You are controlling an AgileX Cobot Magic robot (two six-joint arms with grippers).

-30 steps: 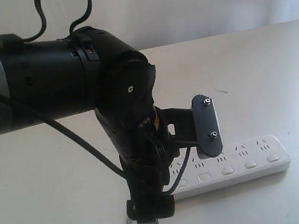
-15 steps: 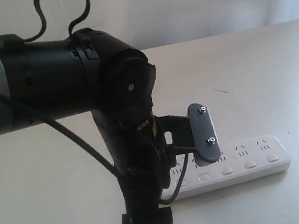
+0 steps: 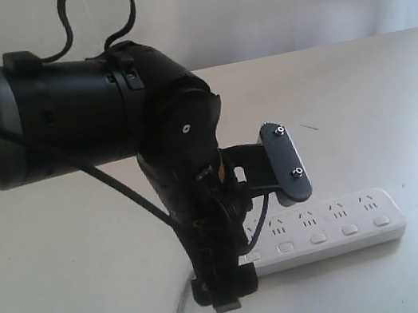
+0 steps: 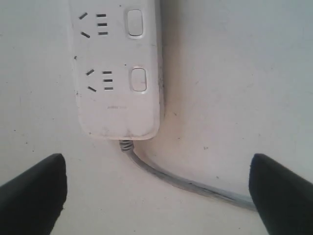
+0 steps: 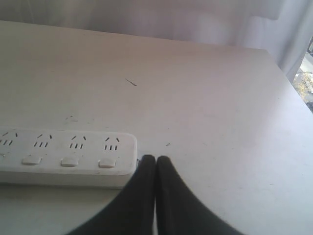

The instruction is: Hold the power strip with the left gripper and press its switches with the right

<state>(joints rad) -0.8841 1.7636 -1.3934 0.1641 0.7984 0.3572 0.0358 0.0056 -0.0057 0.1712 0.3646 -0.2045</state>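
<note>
We are at the opening step: the hold on the power strip is not yet made. The strip lies flat on the bench, sockets up, with its switches in a row along one long edge. In the exterior view a bulky black arm stands over the strip's cord end and hides it.

The left claw hangs above that cord end, spread wide and with nothing in it. Its fingers sit to either side of the strip's line but just off the end, flanking the grey cord where it leaves the strip. The strip's body is not between them.

The right claw has its fingers pressed together with nothing between them, making one blunt tip. It hangs just off the strip's other end, beside the corner past the last switch; it is well above the strip and does not touch it.

We judge the next move to be the left claw's: travel along the strip until the fingers flank its long sides, come down, and close across the width, clear of the switch nearest the cord. Only then should the right claw come over the strip and press each switch squarely, starting from its own end.
</note>
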